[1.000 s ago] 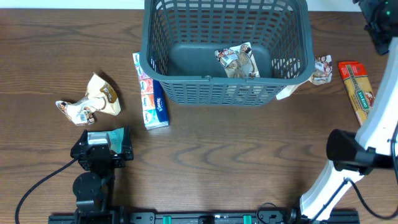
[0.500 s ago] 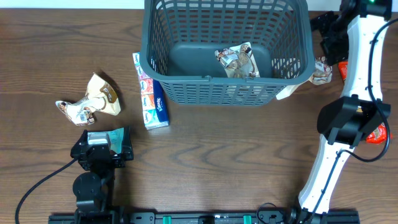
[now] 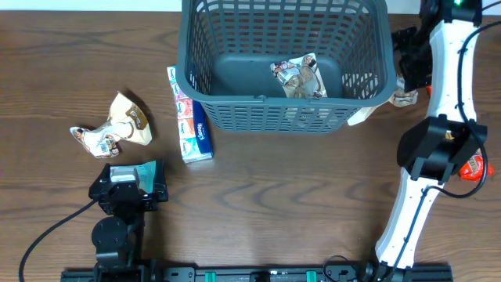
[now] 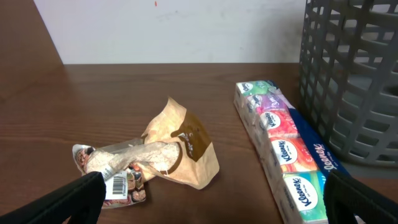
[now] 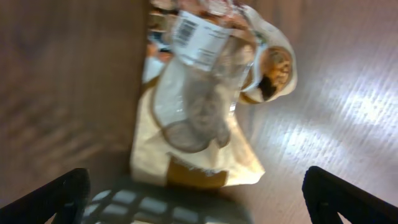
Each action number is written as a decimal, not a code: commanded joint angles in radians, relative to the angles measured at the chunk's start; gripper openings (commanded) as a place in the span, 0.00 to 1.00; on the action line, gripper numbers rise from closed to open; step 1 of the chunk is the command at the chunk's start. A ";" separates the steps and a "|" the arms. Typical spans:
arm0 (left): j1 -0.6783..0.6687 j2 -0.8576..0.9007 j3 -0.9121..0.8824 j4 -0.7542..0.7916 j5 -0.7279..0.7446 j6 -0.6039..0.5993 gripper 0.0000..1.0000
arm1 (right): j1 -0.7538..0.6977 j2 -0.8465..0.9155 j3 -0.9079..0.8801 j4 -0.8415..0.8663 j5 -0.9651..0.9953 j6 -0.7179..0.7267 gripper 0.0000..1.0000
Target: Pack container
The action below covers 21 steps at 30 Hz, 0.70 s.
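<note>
Surface (image 3: 297, 204), near edge: left gripper (image 4: 214, 200) parked, jaws spread, nothing held. Ahead of it lie a crumpled snack packet (image 3: 113, 129) and a tissue pack (image 3: 190, 125), the latter just beside the container (image 3: 286, 121). The container stands at the far middle, with one packet (image 3: 297, 78) already inside. Far right: right gripper (image 5: 196, 199) hangs over a cream packet (image 5: 205, 93) just beside the container's right wall, jaws wide apart, empty.

Judged step: pick this packet. Centre over the bulging clear middle, not the thin flap. Descend straight, keeping the inner finger off the lattice. The film looks slippery, so close firmly. Clear the rim before crossing.
</note>
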 commanded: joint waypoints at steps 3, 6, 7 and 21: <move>0.005 -0.007 -0.027 -0.010 0.002 -0.005 0.99 | 0.007 0.013 -0.134 0.038 0.051 0.023 0.99; 0.005 -0.007 -0.027 -0.010 0.002 -0.005 0.99 | 0.010 0.013 -0.210 0.090 0.046 0.003 0.99; 0.005 -0.007 -0.027 -0.010 0.002 -0.006 0.99 | 0.011 0.013 -0.231 0.111 0.043 -0.013 0.99; 0.005 -0.007 -0.027 -0.010 0.002 -0.006 0.98 | 0.017 0.013 -0.385 0.305 0.018 -0.115 0.99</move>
